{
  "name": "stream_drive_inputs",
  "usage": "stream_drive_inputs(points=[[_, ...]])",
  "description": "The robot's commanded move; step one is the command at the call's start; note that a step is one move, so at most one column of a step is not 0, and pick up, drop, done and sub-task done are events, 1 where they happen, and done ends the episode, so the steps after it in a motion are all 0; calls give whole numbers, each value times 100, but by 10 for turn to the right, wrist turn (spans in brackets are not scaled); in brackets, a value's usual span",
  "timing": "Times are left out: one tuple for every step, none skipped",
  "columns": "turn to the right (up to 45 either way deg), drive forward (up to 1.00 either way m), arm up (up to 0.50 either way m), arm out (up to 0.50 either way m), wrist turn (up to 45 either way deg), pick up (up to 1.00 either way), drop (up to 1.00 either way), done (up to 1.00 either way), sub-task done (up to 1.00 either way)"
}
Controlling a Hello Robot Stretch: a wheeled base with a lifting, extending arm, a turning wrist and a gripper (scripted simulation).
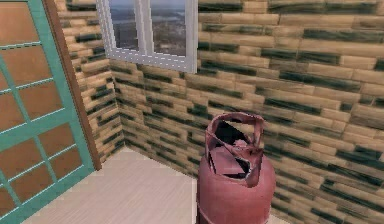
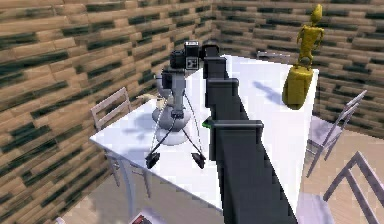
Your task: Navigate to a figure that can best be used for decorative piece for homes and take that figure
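Golden figure [image 2: 305, 55] stands slim atop a bulbous base; jaws' load cannot be told.

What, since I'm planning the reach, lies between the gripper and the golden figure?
In the arm side view, the arm's dark bar and bare white tabletop lie between the gripper and the golden figure.

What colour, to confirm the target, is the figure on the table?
Golden yellow; the figure shows best in the arm side view.
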Motion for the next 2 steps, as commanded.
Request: stream_drive_inputs(points=[[0,0,0,0,450,0,0,0,0],[0,0,0,0,450,0,0,0,0]])
